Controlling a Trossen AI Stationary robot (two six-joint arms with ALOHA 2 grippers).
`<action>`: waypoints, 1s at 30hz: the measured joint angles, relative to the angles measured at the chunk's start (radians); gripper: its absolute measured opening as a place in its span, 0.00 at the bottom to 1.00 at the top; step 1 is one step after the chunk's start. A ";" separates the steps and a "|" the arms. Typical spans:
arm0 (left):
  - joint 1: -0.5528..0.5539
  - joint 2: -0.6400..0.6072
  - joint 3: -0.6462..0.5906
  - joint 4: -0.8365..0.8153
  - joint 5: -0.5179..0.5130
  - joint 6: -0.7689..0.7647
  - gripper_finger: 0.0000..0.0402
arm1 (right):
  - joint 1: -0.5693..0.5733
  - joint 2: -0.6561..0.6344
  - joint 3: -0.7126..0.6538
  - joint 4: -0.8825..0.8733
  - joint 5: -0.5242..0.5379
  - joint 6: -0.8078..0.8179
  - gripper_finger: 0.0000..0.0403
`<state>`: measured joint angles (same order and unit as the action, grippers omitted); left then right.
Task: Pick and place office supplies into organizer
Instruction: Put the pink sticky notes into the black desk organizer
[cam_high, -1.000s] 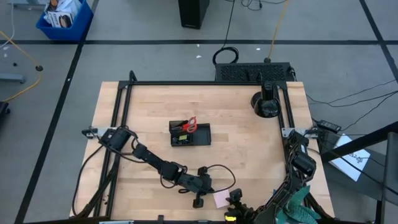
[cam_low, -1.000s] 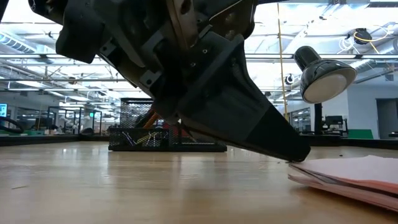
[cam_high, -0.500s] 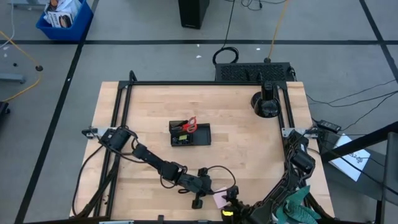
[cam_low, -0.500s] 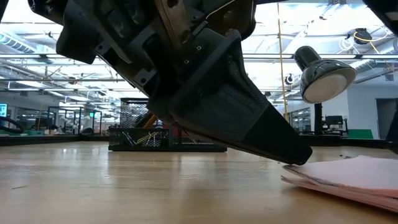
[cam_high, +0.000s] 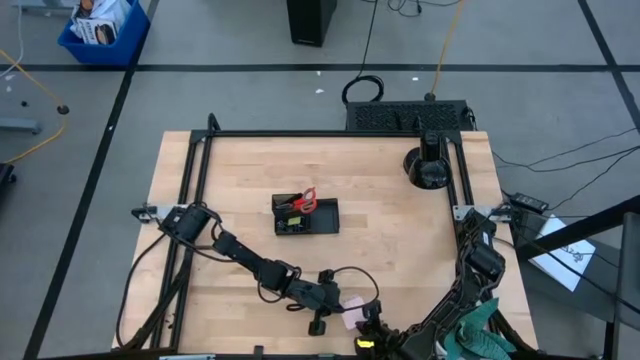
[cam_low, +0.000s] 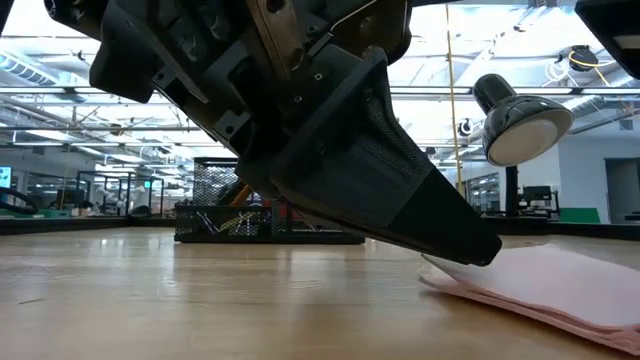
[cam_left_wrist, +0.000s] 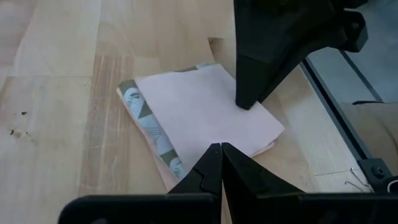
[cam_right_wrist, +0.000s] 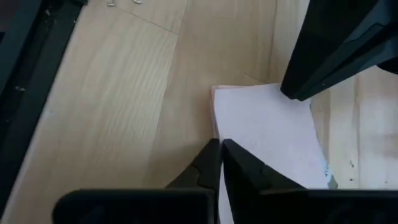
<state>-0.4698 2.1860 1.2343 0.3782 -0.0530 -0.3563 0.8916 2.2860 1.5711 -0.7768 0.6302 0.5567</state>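
Both my tools meet at the pale pink sticky-note pad (cam_left_wrist: 205, 112) near the front edge of the wooden desk (cam_high: 400, 250). My left tool (cam_left_wrist: 220, 148) has its two dark fingers pressed together, tips at the pad's near edge, with nothing between them. My right tool (cam_right_wrist: 220, 144) is likewise closed, its fingertips at one border of the pad, while the opposite arm's finger stands on the top sheet in each wrist view. The pad lies flat on the wood, its top sheets slightly fanned, a printed green-patterned backing showing along one side. From table height, the left tool's dark wedge fills the foreground with its tip resting just at the pad's edge. Well apart, toward the middle of the desk, sits the black mesh organizer (cam_high: 307, 218), with red-handled scissors (cam_high: 304, 199) and a yellow-green bit (cam_high: 295, 219) already inside. A round black desk lamp stands at the far right corner.
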 joint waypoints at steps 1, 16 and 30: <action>0.000 0.000 0.000 0.000 -0.002 0.009 0.03 | 0.003 0.000 0.000 -0.002 0.005 0.000 0.02; -0.035 -0.115 -0.001 -0.211 -0.055 0.115 0.04 | 0.016 0.011 0.183 -0.312 0.130 0.000 0.00; -0.114 -0.183 -0.001 -0.412 -0.140 0.109 0.05 | 0.015 0.008 0.308 -0.414 0.280 -0.061 0.00</action>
<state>-0.5842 2.0033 1.2335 -0.0342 -0.1928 -0.2473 0.9062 2.2936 1.8789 -1.1905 0.9100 0.4953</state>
